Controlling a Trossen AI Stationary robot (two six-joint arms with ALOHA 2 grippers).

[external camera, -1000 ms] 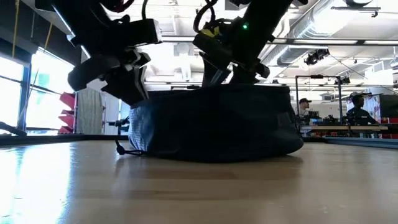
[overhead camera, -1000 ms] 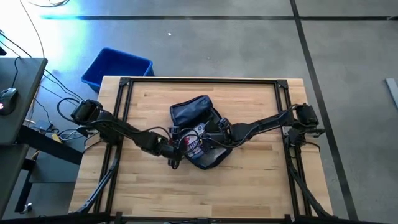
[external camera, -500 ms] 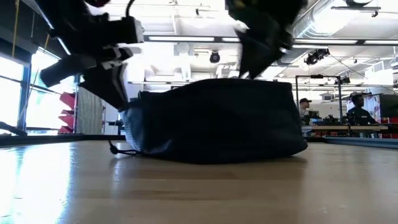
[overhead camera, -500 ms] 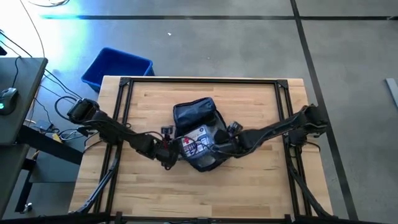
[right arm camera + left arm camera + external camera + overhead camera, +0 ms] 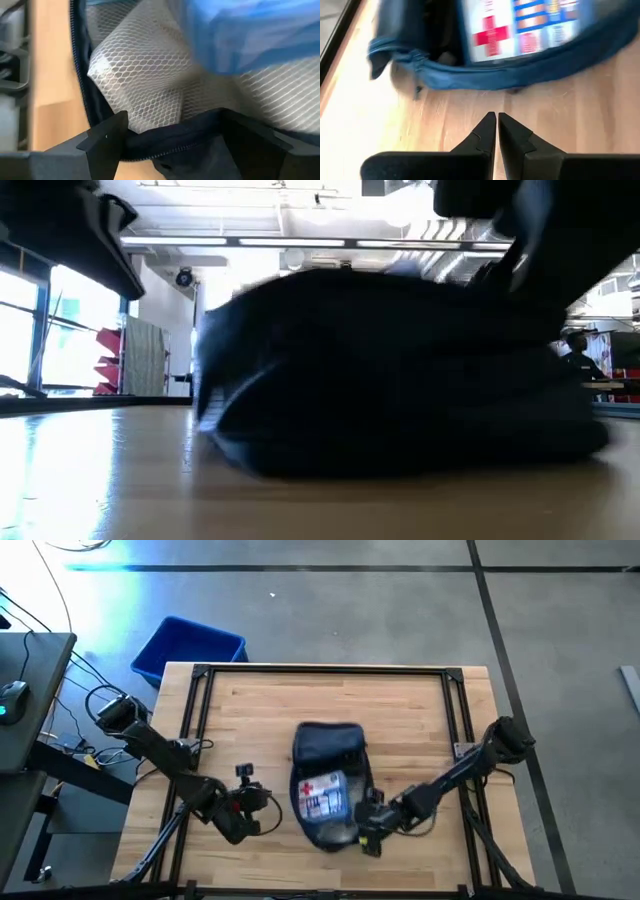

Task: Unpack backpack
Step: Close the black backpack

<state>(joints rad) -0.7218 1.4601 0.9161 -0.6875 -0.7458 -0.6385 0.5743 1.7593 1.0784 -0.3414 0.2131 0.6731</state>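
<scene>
We have the backpack [image 5: 328, 780] lying unzipped near the middle of the worktop [image 5: 250, 710], toward its front edge, with a white first-aid pack [image 5: 322, 796] marked with a red cross showing in the opening. Our right pincer [image 5: 370, 832] sits at the bag's front corner, spread wide, with the zippered rim and white mesh lining between its fingers [image 5: 107, 135]; we cannot tell whether it truly grips the fabric. Our left pincer [image 5: 240, 825] is pressed together and pinching nothing, resting over bare wood just beside the bag's left side.

The risks, as we judge them: the bag is floppy, so a pull on the rim could drag the whole bag toward the worktop's edge instead of opening it wider. The mesh could snag a finger. With the left pincer off the bag, nothing anchors it, and the pack could slip back inside.
</scene>
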